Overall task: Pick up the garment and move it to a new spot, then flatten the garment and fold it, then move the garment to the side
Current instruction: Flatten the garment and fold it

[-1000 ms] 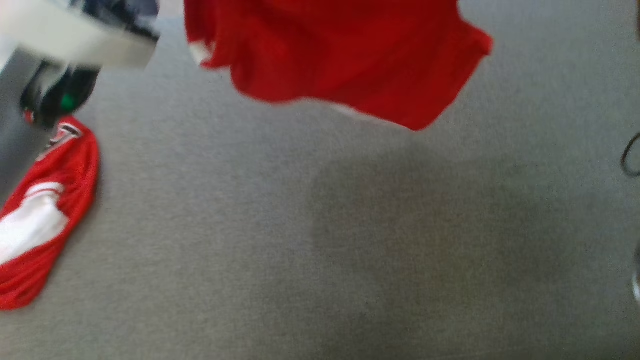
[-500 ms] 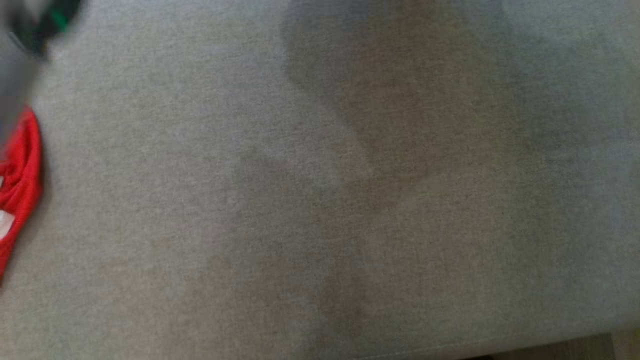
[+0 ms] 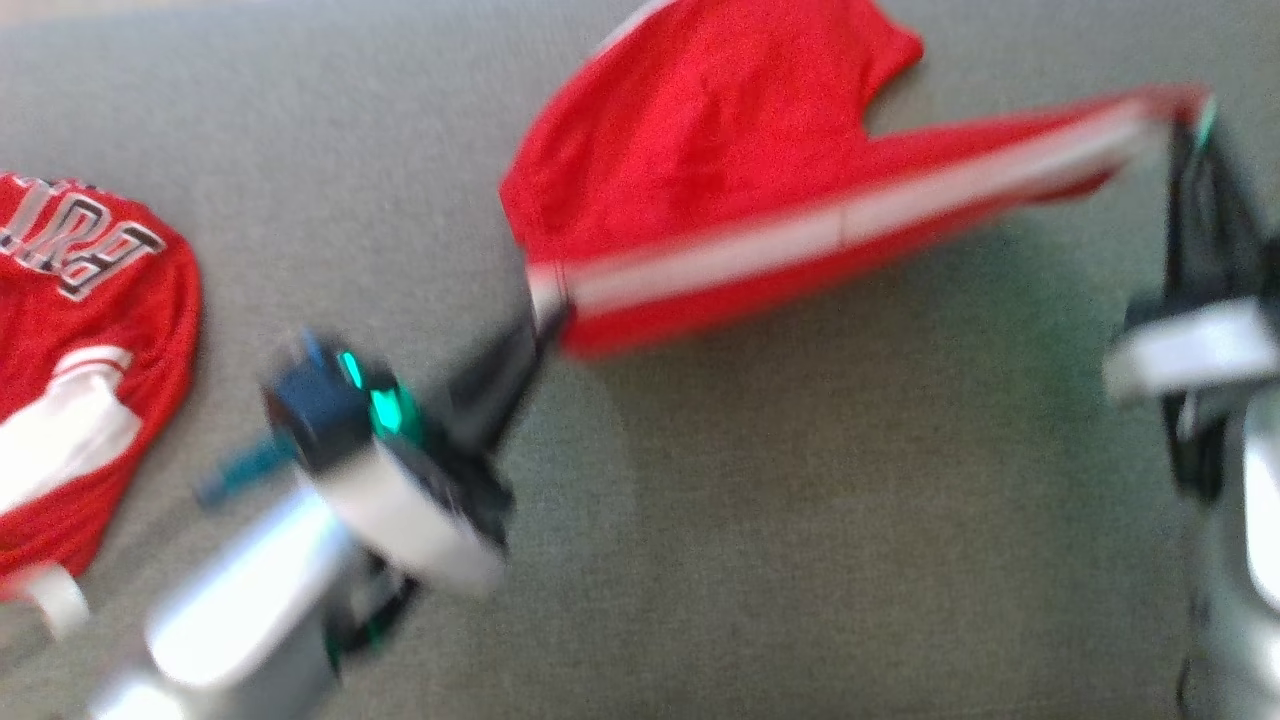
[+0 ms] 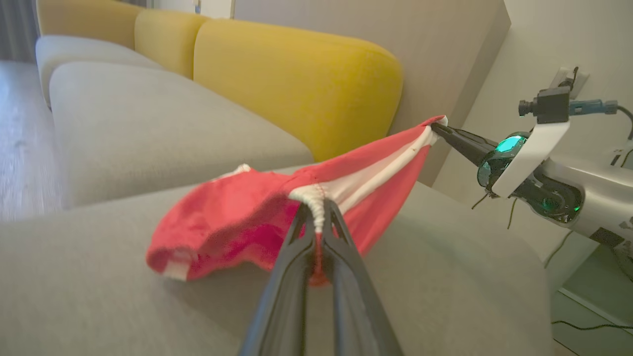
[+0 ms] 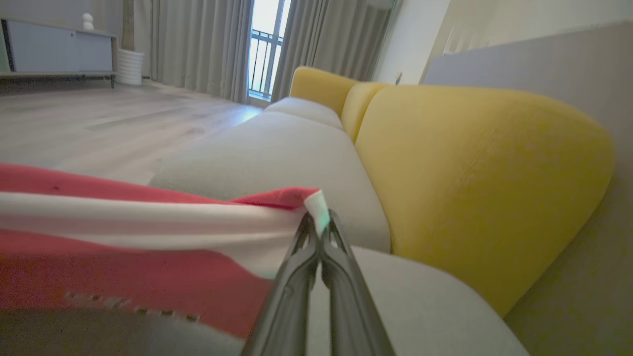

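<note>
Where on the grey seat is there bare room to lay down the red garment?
The widest bare patch of the grey seat lies on the robot's side of the stretched red garment, between the left claw and right claw. A narrower strip separates the garment from the lettered jersey, which crowds the left edge.

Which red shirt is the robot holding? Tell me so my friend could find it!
Find the big grey sofa seat. There a red garment with a white stripe is stretched between the left gripper and the right gripper, each pinching one end. The other red shirt, off to the left, lies on the seat with big letters, and no gripper touches it.
</note>
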Motion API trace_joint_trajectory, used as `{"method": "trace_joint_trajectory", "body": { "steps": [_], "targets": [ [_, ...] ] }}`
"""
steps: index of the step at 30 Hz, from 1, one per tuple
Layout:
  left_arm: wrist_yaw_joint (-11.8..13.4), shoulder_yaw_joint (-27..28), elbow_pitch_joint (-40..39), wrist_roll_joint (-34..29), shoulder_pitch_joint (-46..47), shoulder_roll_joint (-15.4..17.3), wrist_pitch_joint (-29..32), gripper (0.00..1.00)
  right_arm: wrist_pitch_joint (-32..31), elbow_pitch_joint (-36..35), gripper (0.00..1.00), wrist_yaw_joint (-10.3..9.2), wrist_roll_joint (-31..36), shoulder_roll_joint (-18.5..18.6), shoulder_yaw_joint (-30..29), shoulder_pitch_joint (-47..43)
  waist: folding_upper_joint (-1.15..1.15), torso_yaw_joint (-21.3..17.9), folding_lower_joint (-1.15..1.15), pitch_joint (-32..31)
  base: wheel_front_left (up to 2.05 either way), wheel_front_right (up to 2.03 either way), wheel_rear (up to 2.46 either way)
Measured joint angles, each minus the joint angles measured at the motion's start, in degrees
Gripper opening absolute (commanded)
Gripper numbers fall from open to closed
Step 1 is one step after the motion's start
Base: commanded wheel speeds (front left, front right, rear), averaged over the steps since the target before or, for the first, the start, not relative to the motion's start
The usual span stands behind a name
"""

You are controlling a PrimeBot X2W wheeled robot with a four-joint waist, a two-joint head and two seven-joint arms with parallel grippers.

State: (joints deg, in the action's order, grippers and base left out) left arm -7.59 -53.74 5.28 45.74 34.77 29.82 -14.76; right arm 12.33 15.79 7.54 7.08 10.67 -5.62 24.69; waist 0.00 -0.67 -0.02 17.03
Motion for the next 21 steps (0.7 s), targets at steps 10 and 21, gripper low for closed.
{"method": "trace_joint_trajectory", "body": {
  "steps": [10, 21],
  "targets": [
    [0.0, -0.25, 1.91, -5.14, -21.54, -2.25, 0.05, 0.0, -8.81, -13.38, 0.0, 0.0, -4.12, -0.49, -0.46, -25.02, 0.0, 0.57, 0.0, -9.22, 0.0, 0.0, 0.0],
    [0.0, 2.8, -2.59, -4.71, -29.59, -5.17, 0.07, 0.0, -18.08, -26.07, 0.0, 0.0, -9.71, -2.25, -4.02, -33.68, 0.0, 2.74, 0.02, -12.45, 0.0, 0.0, 0.0]
  ]
}}
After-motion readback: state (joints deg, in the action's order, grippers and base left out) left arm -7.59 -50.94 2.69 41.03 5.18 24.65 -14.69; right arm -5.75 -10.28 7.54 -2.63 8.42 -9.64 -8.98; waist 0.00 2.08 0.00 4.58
